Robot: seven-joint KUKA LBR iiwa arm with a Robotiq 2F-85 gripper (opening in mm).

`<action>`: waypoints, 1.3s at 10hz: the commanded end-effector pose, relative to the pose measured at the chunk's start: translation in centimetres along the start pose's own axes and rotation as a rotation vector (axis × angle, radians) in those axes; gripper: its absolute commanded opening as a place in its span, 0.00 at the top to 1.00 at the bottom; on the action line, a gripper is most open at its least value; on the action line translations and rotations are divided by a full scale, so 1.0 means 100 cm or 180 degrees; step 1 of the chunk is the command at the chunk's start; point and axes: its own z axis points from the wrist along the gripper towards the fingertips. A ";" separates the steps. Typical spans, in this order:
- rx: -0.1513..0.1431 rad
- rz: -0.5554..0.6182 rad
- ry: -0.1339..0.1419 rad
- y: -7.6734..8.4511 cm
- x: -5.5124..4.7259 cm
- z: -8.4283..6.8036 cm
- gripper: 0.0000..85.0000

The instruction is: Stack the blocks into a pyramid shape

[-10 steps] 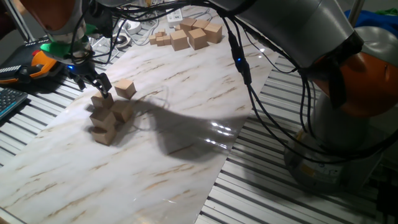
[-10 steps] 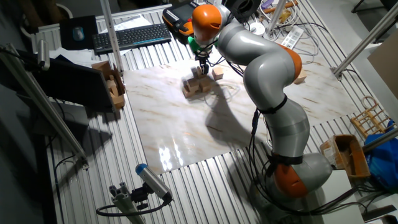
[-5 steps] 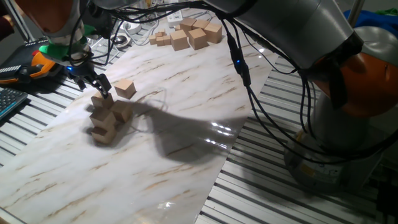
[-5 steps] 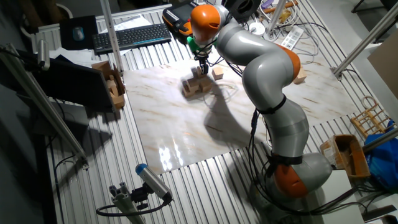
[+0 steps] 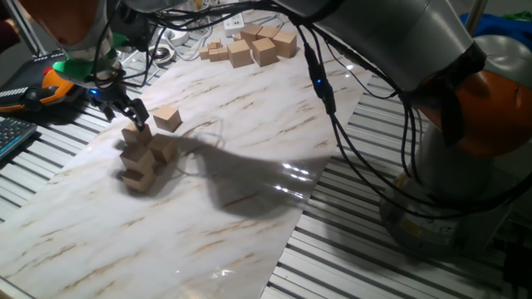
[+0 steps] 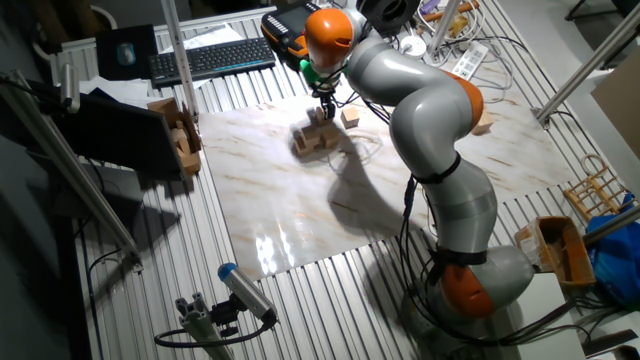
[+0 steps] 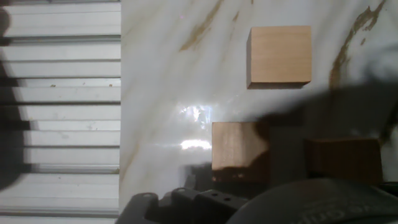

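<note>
Fixed views: my gripper (image 5: pixel 133 116) sits above pyramid shape (image 5: pixel 141 158) near marble board's (image 5: pixel 249 149) far corner; jaw state I cannot tell. One loose block (image 5: pixel 167 118) lies just beside heap.

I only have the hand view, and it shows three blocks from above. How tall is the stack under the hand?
Observer: The stack looks about three blocks tall, and the gripper is right at its top block.
Operator: Are there spare blocks anywhere outside my view?
Observer: Yes, a cluster of more blocks lies at the far end of the marble board.
</note>
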 end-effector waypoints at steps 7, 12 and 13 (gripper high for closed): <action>-0.0050 0.0199 -0.0003 0.011 -0.013 0.009 0.20; -0.0079 0.0209 0.0008 0.013 -0.013 0.016 0.00; -0.0069 0.0185 0.0017 0.012 -0.013 0.017 0.00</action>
